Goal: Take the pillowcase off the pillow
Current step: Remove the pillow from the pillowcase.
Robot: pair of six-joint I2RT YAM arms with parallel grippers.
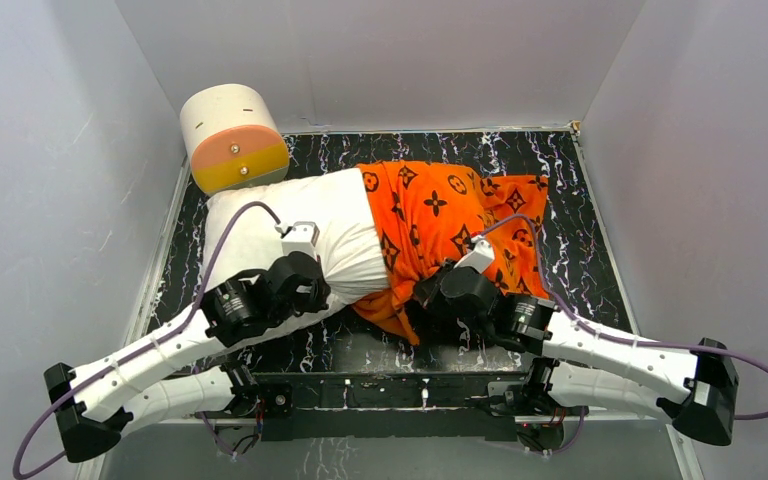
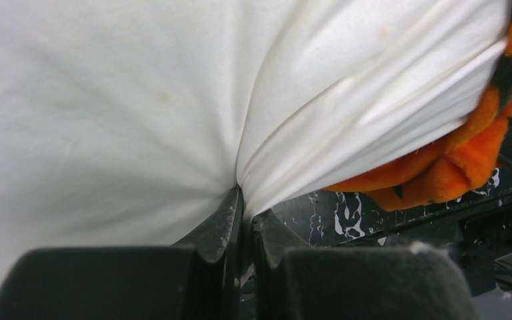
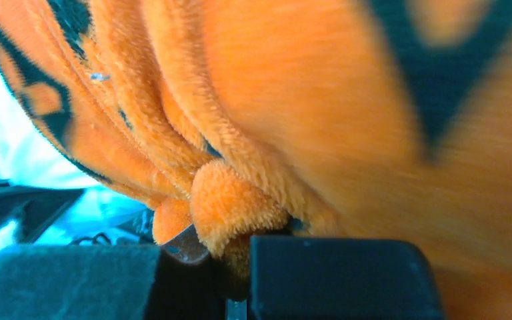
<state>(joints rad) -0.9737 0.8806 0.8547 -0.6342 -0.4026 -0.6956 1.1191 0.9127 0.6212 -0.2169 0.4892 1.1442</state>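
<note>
The white pillow (image 1: 290, 235) lies across the black marbled floor, its left half bare. The orange pillowcase (image 1: 440, 215) with black motifs covers its right half, bunched and wrinkled. My left gripper (image 1: 312, 272) is shut on a pinch of the pillow's white fabric at its near edge; in the left wrist view the pillow (image 2: 107, 100) gathers into folds between the jaws of this gripper (image 2: 245, 217), with the pillowcase (image 2: 453, 167) at the right. My right gripper (image 1: 438, 282) is shut on the pillowcase's near hem; in the right wrist view the plush pillowcase (image 3: 293, 100) is clamped in this gripper (image 3: 235, 250).
A cream-and-orange cylinder (image 1: 233, 138) stands at the back left, touching the pillow's far corner. Grey walls (image 1: 50, 200) enclose the floor (image 1: 580, 250) on three sides. Purple cables loop from both arms. A black frame runs along the near edge.
</note>
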